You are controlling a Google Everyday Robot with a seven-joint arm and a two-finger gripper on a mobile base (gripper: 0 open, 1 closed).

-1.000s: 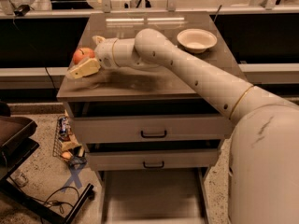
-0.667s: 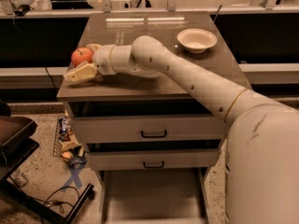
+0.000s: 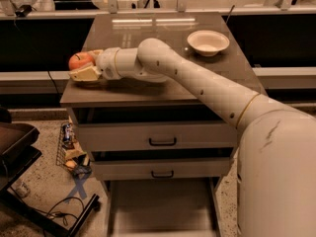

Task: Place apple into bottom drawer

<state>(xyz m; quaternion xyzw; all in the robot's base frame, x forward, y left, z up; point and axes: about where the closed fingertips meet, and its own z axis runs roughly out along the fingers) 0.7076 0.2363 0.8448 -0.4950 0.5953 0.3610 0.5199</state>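
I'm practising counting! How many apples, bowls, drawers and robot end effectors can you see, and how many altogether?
apple: 1
bowl: 1
drawers: 3 (top drawer, middle drawer, bottom drawer pulled open)
end effector: 1, at the apple, by the cabinet top left edge
total: 6

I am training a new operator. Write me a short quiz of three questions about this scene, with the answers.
1. True or false: the apple already lies in the bottom drawer.
2. Where is the gripper? A: closing on the apple, near an edge of the cabinet top. B: inside the bottom drawer. C: out of view.
3. Which of the three drawers is pulled open?
Key: 1 false; 2 A; 3 the bottom drawer.
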